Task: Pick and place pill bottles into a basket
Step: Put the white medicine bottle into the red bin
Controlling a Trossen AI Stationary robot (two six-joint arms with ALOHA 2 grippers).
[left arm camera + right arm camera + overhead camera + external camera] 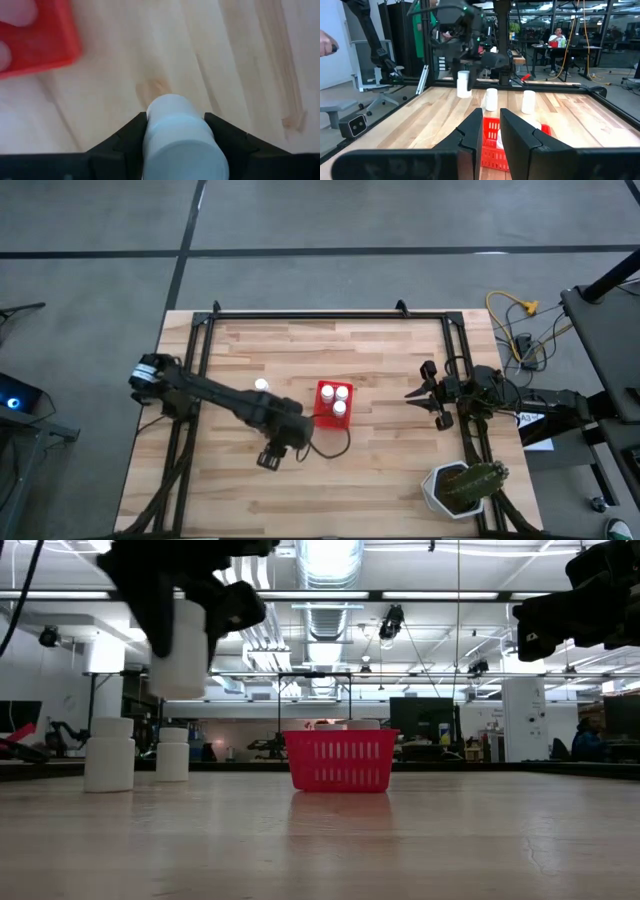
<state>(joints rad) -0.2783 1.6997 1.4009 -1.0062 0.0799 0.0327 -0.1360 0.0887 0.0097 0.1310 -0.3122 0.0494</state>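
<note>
The red basket [324, 390] stands mid-table with three white pill bottles [340, 408] in it. It also shows in the low view [340, 762]. My left gripper [270, 457], just near-left of the basket, is shut on another pill bottle [180, 650], held above the table. Two more bottles [110, 755] [172, 753] stand upright on their bases on the wood; the high view shows one of them [261, 384]. My right gripper [492, 130] waits at the table's right edge, its fingers a narrow gap apart with nothing between them. My left gripper pinches the bottle's round sides [150, 131] between its two fingers [222, 137], on the upper part of the bottle. The fingers come from above, pointing steeply down. The bottle hangs upright, its base [178, 692] lifted clear of the table.
A white pot with a green plant [465, 485] stands at the near right corner. Black frame rails [320, 315] run along the table's edges. A dark cable [335, 448] loops from my left arm above the wood near the basket. Bare wood lies toward the near edge.
</note>
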